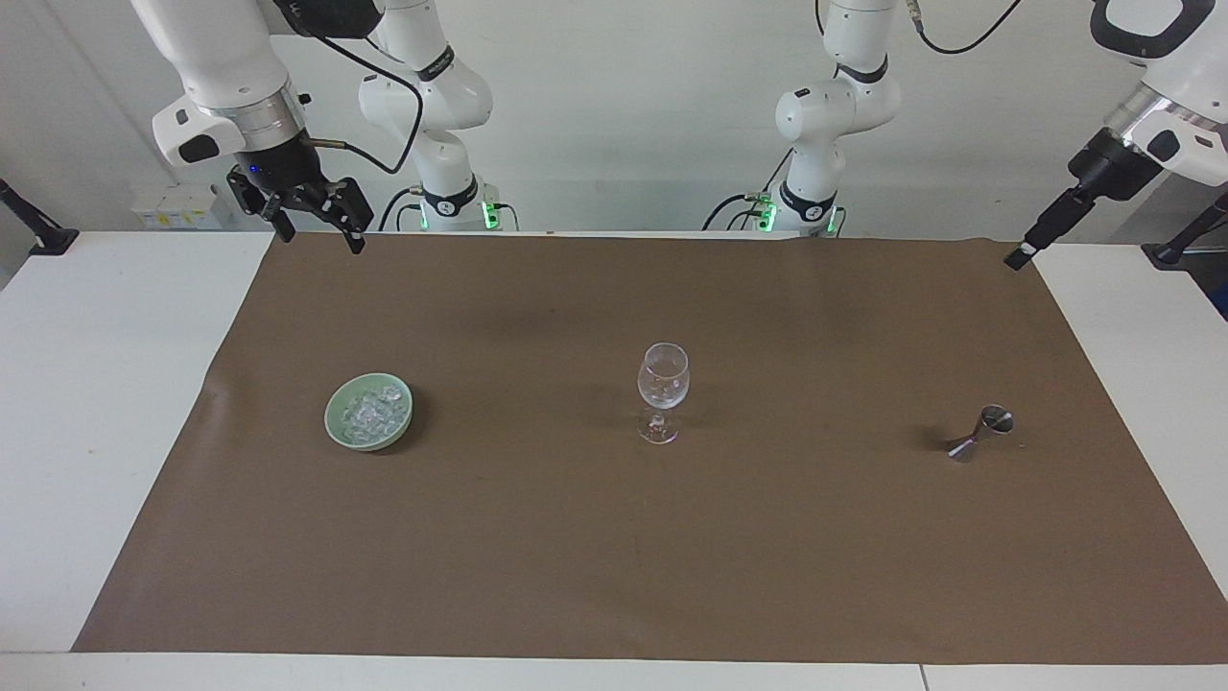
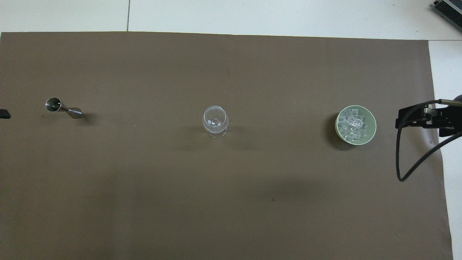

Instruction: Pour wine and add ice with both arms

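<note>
The ice (image 1: 369,413) (image 2: 353,124) fills a pale green bowl (image 1: 333,422) (image 2: 374,126) on the brown mat toward the right arm's end. A clear stemmed glass (image 1: 663,379) (image 2: 215,121) stands upright at the mat's middle. A small metal jigger (image 1: 980,434) (image 2: 63,108) stands toward the left arm's end. No wine shows. My right gripper (image 1: 319,233) (image 2: 400,121) hangs open and empty, high over the mat's edge beside the bowl. My left gripper (image 1: 1017,259) (image 2: 4,115) is raised over the mat's edge at the left arm's end, seen edge-on and holding nothing.
The brown mat (image 1: 614,576) (image 2: 231,202) covers most of the white table (image 1: 96,384). A black cable (image 2: 415,162) loops down from the right wrist over the mat's edge. Black clamps (image 1: 29,230) sit at the table's corners nearest the robots.
</note>
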Available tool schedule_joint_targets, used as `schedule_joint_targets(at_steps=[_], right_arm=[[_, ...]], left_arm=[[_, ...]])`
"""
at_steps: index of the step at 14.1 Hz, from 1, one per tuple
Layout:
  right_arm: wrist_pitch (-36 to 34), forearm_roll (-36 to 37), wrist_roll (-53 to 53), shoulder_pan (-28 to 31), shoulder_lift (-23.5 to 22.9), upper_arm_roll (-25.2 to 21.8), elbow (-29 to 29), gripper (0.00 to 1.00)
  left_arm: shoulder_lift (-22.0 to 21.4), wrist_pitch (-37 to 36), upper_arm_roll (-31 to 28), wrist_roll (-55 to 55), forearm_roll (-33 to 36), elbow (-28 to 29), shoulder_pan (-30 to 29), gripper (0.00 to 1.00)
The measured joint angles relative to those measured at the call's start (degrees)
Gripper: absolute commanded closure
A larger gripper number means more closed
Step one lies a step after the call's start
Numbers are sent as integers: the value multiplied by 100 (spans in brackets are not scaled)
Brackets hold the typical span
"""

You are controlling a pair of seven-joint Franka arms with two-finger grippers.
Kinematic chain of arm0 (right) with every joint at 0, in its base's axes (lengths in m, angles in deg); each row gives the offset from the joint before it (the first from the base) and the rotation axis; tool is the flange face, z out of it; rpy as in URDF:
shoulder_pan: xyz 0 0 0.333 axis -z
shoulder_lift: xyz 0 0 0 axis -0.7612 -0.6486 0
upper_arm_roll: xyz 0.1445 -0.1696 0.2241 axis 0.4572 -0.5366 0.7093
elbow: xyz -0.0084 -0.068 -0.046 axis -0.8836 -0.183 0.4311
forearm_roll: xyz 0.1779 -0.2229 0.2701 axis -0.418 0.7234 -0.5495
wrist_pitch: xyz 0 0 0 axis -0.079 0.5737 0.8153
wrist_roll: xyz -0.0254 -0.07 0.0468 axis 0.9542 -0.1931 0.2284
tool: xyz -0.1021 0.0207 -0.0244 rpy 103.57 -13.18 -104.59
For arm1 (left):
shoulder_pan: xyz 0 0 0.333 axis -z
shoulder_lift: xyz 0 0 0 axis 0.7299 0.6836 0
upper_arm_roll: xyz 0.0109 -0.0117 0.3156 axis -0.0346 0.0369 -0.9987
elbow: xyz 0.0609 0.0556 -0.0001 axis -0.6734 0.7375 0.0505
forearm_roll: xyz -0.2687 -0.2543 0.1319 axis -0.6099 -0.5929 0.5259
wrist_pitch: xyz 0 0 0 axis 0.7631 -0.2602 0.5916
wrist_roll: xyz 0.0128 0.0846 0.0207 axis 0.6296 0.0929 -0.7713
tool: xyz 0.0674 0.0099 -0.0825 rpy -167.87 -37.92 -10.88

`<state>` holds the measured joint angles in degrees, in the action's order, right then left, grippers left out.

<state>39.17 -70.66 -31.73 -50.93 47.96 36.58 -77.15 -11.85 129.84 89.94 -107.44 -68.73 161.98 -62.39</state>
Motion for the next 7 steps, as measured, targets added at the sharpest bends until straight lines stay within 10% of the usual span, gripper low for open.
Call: schedule_joint_targets(at_steps=[7], right_arm=[[0, 0, 0, 0, 0, 0, 0, 0]], left_arm=[[77, 540, -26, -222, -996, 792, -868, 0]])
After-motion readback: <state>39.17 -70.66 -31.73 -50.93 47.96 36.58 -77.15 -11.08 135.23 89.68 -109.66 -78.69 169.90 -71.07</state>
